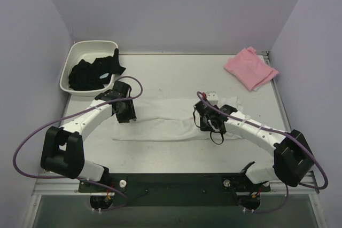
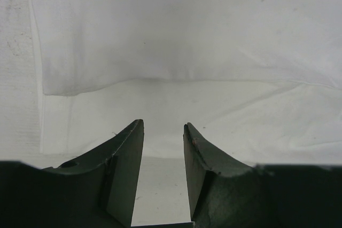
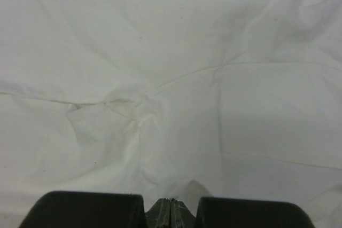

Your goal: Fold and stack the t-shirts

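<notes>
The left arm [image 1: 88, 117] and right arm [image 1: 255, 131] are white-shelled links joined by blocky black joint housings, and both are bolted to a black base plate [image 1: 176, 182]. A purple cable [image 1: 14, 158] loops alongside each arm. The gripper fingers [image 2: 120, 180] are dark, matte, scuffed wedges.

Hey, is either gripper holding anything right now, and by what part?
The right gripper is shut on the white t-shirt, pinching a raised fold of cloth near its right end. The left gripper is open over it, holding nothing.
</notes>
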Controlling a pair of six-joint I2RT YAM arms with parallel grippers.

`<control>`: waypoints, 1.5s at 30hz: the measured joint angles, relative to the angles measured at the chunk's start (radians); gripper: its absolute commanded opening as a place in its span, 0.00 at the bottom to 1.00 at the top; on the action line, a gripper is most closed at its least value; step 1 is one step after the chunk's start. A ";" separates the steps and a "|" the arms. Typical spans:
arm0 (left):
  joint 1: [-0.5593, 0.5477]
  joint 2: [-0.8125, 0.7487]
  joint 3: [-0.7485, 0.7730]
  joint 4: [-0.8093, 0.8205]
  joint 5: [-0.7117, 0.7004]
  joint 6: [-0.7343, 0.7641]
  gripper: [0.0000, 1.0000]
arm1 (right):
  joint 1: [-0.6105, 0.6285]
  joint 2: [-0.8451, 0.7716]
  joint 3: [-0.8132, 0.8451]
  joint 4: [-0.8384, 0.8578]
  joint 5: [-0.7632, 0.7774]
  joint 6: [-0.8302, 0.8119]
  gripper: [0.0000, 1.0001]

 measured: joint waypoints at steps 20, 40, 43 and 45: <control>0.000 0.000 0.000 0.002 0.001 0.000 0.46 | 0.167 0.045 0.126 -0.131 -0.009 -0.029 0.28; 0.000 -0.018 -0.001 0.003 0.003 0.000 0.46 | -0.219 0.016 0.028 -0.105 0.167 -0.061 0.33; 0.000 -0.018 -0.001 0.003 0.005 0.000 0.46 | -0.221 0.031 0.003 -0.085 0.146 -0.059 0.33; 0.000 -0.018 -0.001 0.004 0.005 0.000 0.46 | -0.209 0.032 -0.014 -0.074 0.130 -0.052 0.33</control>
